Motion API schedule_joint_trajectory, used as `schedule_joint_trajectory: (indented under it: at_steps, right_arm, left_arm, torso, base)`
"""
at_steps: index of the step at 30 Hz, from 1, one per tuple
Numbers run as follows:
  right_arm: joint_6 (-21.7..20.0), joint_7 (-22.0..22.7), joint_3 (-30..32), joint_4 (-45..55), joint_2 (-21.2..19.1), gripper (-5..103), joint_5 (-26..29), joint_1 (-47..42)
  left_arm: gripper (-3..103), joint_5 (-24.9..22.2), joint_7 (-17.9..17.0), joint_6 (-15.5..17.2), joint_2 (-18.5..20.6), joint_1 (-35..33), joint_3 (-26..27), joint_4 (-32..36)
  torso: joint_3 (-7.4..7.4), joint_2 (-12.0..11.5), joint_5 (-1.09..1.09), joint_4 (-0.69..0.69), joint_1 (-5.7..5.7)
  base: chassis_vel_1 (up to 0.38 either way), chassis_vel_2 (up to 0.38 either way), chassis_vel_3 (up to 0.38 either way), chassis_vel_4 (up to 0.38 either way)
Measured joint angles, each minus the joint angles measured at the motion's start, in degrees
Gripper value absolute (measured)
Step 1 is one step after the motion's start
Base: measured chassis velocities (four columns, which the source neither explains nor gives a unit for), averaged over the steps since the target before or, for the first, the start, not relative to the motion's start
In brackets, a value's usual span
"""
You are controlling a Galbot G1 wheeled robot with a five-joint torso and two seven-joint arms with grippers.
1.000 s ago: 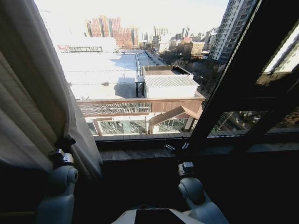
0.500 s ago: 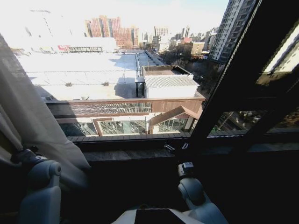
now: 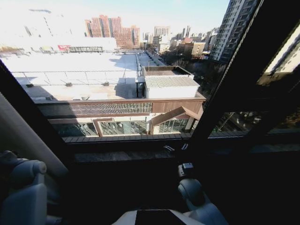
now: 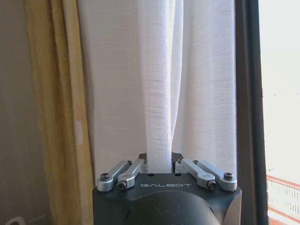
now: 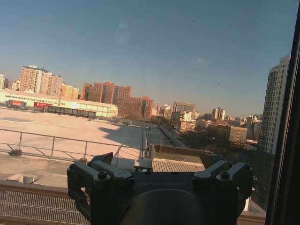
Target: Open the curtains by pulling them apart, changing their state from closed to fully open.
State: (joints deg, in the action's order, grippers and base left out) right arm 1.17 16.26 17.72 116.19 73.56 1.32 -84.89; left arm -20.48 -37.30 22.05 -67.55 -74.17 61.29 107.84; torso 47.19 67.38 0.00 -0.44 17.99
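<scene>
the left gripper [image 4: 159,165], clenched on the curtains [image 4: 159,93], has dragged them further left; the right gripper [image 5: 159,161] waits, released.

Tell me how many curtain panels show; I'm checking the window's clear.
2: the curtain, a sheer white panel bunched beside the black window frame, pinched in the left gripper. The second, a yellow one, hangs beside it.

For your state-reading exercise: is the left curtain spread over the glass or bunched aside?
Bunched aside: the left gripper pinches a fold of the curtain.
</scene>
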Motion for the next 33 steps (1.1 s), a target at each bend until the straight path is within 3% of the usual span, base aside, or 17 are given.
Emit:
schedule_joint_trajectory:
  at_steps: [1, 5, 6, 10, 12, 14, 17, 18, 19, 20, 22, 23, 27, 33]
  right_arm:
    - [-0.03, 0.00, 0.09, 0.09, -0.22, 100, 0.11, -0.03]
    - [-0.07, 0.02, 0.20, 0.15, -0.23, 100, 0.37, -0.12]
    - [-0.07, 0.02, 0.20, 0.15, -0.23, 100, 0.37, -0.12]
    - [-0.08, 0.03, 0.20, 0.16, 0.11, 100, 0.42, -0.23]
    - [-0.08, 0.03, 0.22, 0.16, 0.12, 100, 0.43, -0.23]
    - [-0.08, 0.03, 0.36, 0.16, 0.05, 100, 0.50, -0.22]
    - [-0.08, 0.03, 0.44, 0.15, -0.01, 100, 0.60, -0.20]
    - [-0.08, 0.03, 0.47, 0.20, -0.03, 100, 0.79, -0.19]
    - [-0.08, 0.03, 0.47, 0.41, -0.04, 100, 1.25, -0.19]
    - [-0.08, 0.03, 0.47, 0.41, -0.04, 100, 1.25, -0.19]
    - [-0.74, 0.02, 0.44, 1.31, -0.06, 100, 2.36, -0.23]
    - [-2.00, -0.02, 0.45, 2.11, -0.17, 100, 3.10, -0.33]
    - [-5.68, -0.15, 0.74, 4.52, -0.73, 100, 5.07, -0.68]
    - [-7.11, -0.19, 1.60, 5.48, -1.14, 100, 5.74, -0.72]
  left_arm:
    - [23, 1.58, 5.16, 0.02, -0.94, -2.25, -0.33, 2.98]
    - [40, 3.16, 14.47, 1.64, -3.28, -7.99, -0.93, 12.31]
    - [40, 3.16, 14.47, 1.64, -3.28, -7.99, -0.93, 12.31]
    - [61, 3.31, 16.87, 4.49, -4.85, -12.12, -1.76, 20.10]
    - [61, 3.26, 17.21, 5.15, -5.07, -12.64, -1.83, 21.15]
    - [72, 2.27, 18.60, 7.78, -5.87, -14.86, -2.18, 25.42]
    - [78, 1.39, 20.34, 8.34, -6.03, -16.08, -2.41, 27.28]
    - [84, 0.46, 23.15, 6.92, -5.99, -16.83, -2.56, 28.00]
    - [89, 0.12, 26.58, 3.10, -5.86, -17.32, -2.69, 27.80]
    - [89, 0.12, 26.58, 3.10, -5.86, -17.32, -2.69, 27.80]
    - [98, 0.71, 33.79, -6.45, -5.54, -17.58, -3.11, 25.49]
    - [100, 0.77, 35.39, -8.45, -5.39, -17.52, -3.38, 24.58]
    - [100, 0.00, 37.35, -11.87, -5.23, -17.33, -3.92, 22.08]
    - [100, -1.19, 39.14, -16.41, -5.41, -17.55, -3.85, 18.76]
  torso:
    - [0.00, 0.00, 0.00, 0.01, 0.00]
    - [0.00, 0.00, 0.02, 0.01, 0.00]
    - [0.00, 0.00, 0.02, 0.01, 0.00]
    - [0.00, 0.00, 0.02, 0.00, 0.00]
    - [0.00, 0.00, 0.03, 0.00, 0.00]
    - [0.00, 0.00, 0.02, 0.01, 0.00]
    - [0.00, 0.00, 0.03, 0.01, 0.00]
    - [0.00, 0.00, 0.03, 0.01, -0.01]
    - [0.00, 0.00, 0.03, 0.01, -0.01]
    - [0.00, 0.00, 0.03, 0.01, -0.01]
    - [0.00, 0.00, 0.01, 0.00, 0.00]
    - [0.00, 0.00, 0.01, 0.00, 0.00]
    - [0.00, 0.00, 0.01, 0.00, 0.00]
    - [0.00, 0.00, 0.00, 0.01, 0.00]
  base:
    - [0.000, 0.000, 0.000, 0.000]
    - [0.000, 0.000, 0.000, 0.000]
    - [0.000, 0.000, 0.000, 0.000]
    - [0.000, 0.000, 0.000, 0.000]
    - [0.000, 0.000, 0.000, 0.000]
    - [0.000, 0.000, 0.000, 0.000]
    - [0.000, 0.000, 0.000, 0.000]
    - [0.000, 0.000, 0.000, 0.000]
    - [0.000, 0.000, 0.000, 0.000]
    - [0.000, 0.000, 0.000, 0.000]
    - [0.000, 0.000, 0.000, 0.000]
    - [0.000, 0.000, 0.000, 0.000]
    - [0.000, 0.000, 0.000, 0.000]
    - [0.000, 0.000, 0.000, 0.000]
